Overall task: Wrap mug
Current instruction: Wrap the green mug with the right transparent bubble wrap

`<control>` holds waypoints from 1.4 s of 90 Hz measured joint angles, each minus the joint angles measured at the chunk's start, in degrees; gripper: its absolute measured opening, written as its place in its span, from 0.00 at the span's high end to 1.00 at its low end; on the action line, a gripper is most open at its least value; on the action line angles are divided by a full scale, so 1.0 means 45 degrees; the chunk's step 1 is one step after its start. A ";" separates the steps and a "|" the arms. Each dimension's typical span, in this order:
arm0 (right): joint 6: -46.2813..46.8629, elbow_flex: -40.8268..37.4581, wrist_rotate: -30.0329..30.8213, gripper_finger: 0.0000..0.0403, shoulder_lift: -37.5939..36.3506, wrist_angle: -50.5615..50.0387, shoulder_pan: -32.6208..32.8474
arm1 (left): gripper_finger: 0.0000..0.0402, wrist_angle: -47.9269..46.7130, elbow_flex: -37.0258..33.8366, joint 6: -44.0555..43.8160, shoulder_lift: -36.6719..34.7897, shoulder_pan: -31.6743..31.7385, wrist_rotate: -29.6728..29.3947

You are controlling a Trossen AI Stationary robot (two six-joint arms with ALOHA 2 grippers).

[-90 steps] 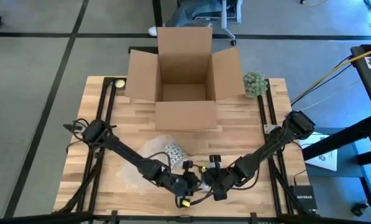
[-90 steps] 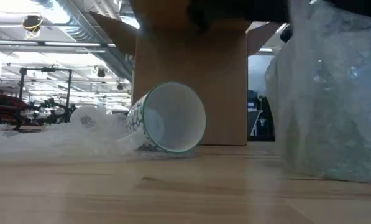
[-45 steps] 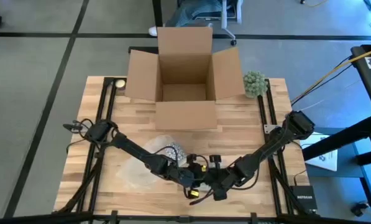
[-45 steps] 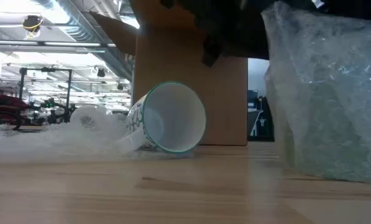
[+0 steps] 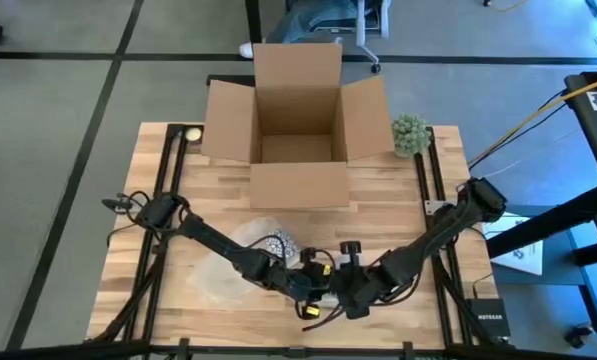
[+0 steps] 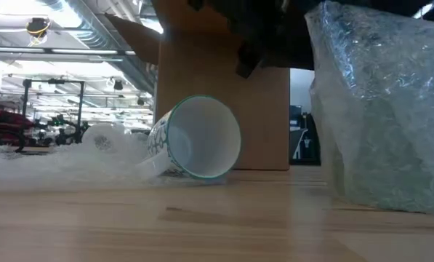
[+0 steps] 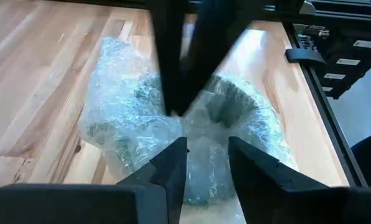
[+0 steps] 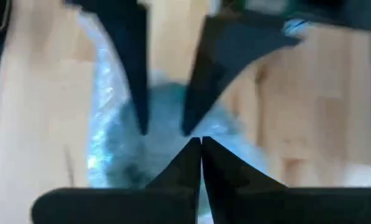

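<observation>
mug (image 6: pixel 195 140) lying on its side, left of centre in the low view, mouth facing camera | left gripper (image 7: pixel 206 163) fingers parted around bubble wrap (image 7: pixel 135 118) | right gripper (image 8: pixel 201 149) above wrap, fingers together | both meeting lower centre of high view, below cardboard box (image 5: pixel 296 120)

the mug (image 5: pixel 279 243) lies on the table (image 5: pixel 398 190) just left of both grippers, the left gripper (image 5: pixel 323 287) touching the right gripper (image 5: pixel 340 288); the box (image 5: pixel 296 128) stands well behind them.
</observation>
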 joint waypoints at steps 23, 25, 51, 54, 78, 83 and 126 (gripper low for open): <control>0.0530 -0.2676 -0.0003 1.00 0.0001 0.2818 -0.0097 | 0.74 -0.0026 -0.0005 0.0005 0.0008 0.0000 0.0002; 0.0617 -0.2918 0.0016 1.00 -0.0025 0.3215 -0.0094 | 0.74 -0.0034 -0.0008 0.0000 0.0011 0.0000 0.0017; 0.0715 -0.4150 -0.0232 1.00 -0.0063 0.5514 -0.0092 | 0.74 0.0029 -0.0019 0.0005 0.0020 0.0000 0.0031; 0.0684 -0.4143 -0.0256 1.00 -0.0060 0.5508 -0.0092 | 0.74 0.0031 -0.0019 0.0003 0.0020 0.0000 0.0031; 0.0489 -0.2798 -0.0676 1.00 0.0067 0.3530 -0.0097 | 0.74 0.0073 -0.0029 0.0044 0.0025 0.0000 0.0026; 0.0466 -0.2429 -0.0701 1.00 0.0071 0.2974 -0.0095 | 0.74 0.0078 -0.0029 0.0064 0.0025 0.0000 0.0026; 0.1018 -0.1671 -0.0209 1.00 -0.1168 0.0356 -0.0053 | 0.74 0.0095 -0.0034 0.0141 0.0025 0.0000 0.0027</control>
